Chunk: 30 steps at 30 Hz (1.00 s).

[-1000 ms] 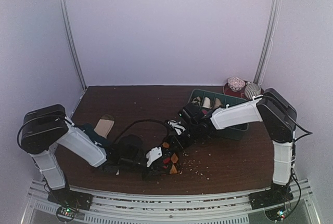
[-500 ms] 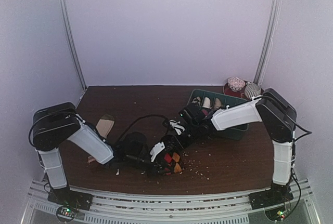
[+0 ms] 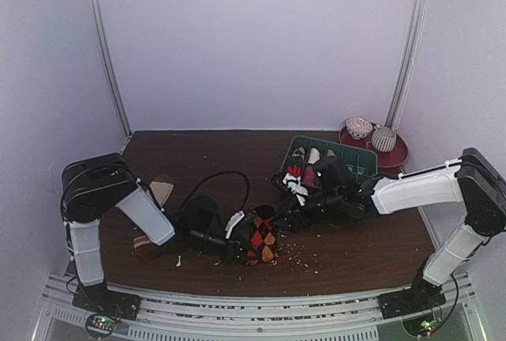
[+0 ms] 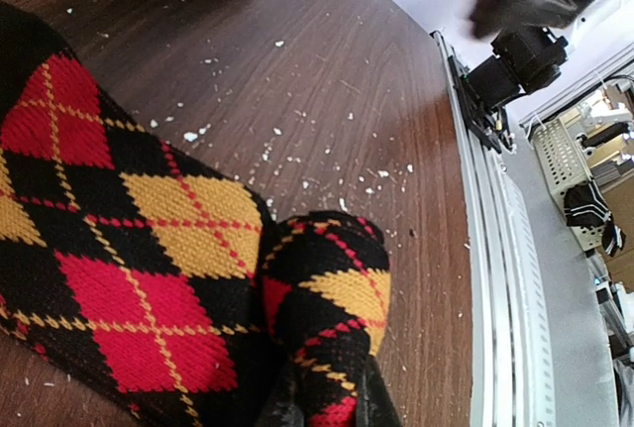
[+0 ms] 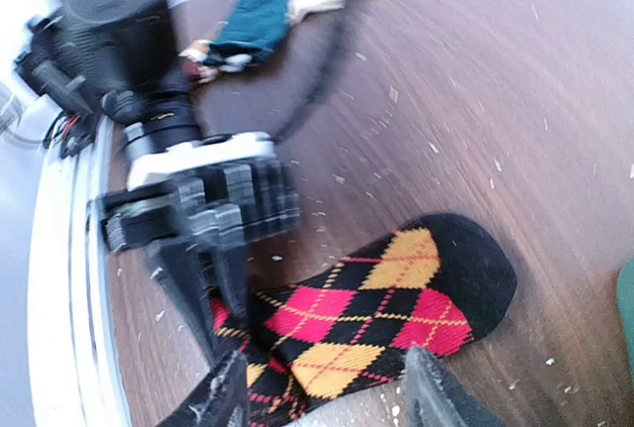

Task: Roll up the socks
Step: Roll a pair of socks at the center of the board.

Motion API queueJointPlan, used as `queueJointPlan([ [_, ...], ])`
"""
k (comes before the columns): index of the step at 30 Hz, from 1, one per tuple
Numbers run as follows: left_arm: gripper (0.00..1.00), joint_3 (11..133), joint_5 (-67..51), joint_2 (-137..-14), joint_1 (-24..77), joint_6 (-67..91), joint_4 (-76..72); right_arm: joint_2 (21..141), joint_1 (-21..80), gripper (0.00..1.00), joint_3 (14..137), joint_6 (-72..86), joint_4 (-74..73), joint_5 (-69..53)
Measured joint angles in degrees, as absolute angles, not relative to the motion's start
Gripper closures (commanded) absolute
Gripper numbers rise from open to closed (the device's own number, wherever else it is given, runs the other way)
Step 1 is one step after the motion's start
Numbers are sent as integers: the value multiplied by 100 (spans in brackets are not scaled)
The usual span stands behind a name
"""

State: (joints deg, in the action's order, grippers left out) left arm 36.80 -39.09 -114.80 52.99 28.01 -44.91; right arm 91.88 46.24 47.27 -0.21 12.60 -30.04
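Observation:
The black argyle sock [image 3: 261, 242] lies on the brown table near the front edge. In the right wrist view its toe end [image 5: 446, 278] lies flat. In the left wrist view its other end is folded over into a small roll [image 4: 327, 308]. My left gripper [image 3: 239, 240] is shut on that folded end; its fingertips [image 4: 327, 409] pinch it from both sides, also seen in the right wrist view [image 5: 213, 278]. My right gripper [image 3: 278, 218] is open and empty, hovering up and to the right of the sock. The red sock is not clearly seen; a red piece [image 3: 308, 175] shows by the tray.
A green tray [image 3: 360, 165] with several rolled socks stands at the back right, with a red plate [image 3: 395, 153] holding a patterned bowl and a striped pot behind it. A teal sock with a beige cuff [image 5: 267, 11] lies at the left [image 3: 156, 192]. A black cable [image 3: 213, 179] loops across the table. White crumbs lie scattered.
My right arm has swung out to the right and its gripper has drawn back from the sock, open. My left gripper has shifted slightly right, still holding the folded end.

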Motion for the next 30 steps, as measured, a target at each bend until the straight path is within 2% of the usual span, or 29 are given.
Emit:
queueJointPlan([
  [5, 100, 3798, -4086, -11518, 5245, 2823, -4353, 8774, 4945, 36, 4128, -604, 1656, -2976],
  [9, 100, 3889, -4215, -11535, 5203, 2816, -4185, 8783, 5551, 24, 3911, -1107, 1682, -2617],
  [18, 100, 4086, -4388, -11537, 5151, 2742, -3730, 9253, 5854, 22, 3911, -1697, 1765, -1859],
  [21, 100, 4091, -4407, -11542, 5146, 2722, -3704, 9360, 5854, 27, 3918, -1817, 1774, -1706],
  [25, 100, 4099, -4421, -11546, 5142, 2689, -3695, 9625, 5854, 41, 3929, -1883, 1804, -1667],
  [30, 100, 4117, -4442, -11552, 5135, 2661, -3653, 9841, 5852, 54, 4029, -1806, 1826, -1697],
])
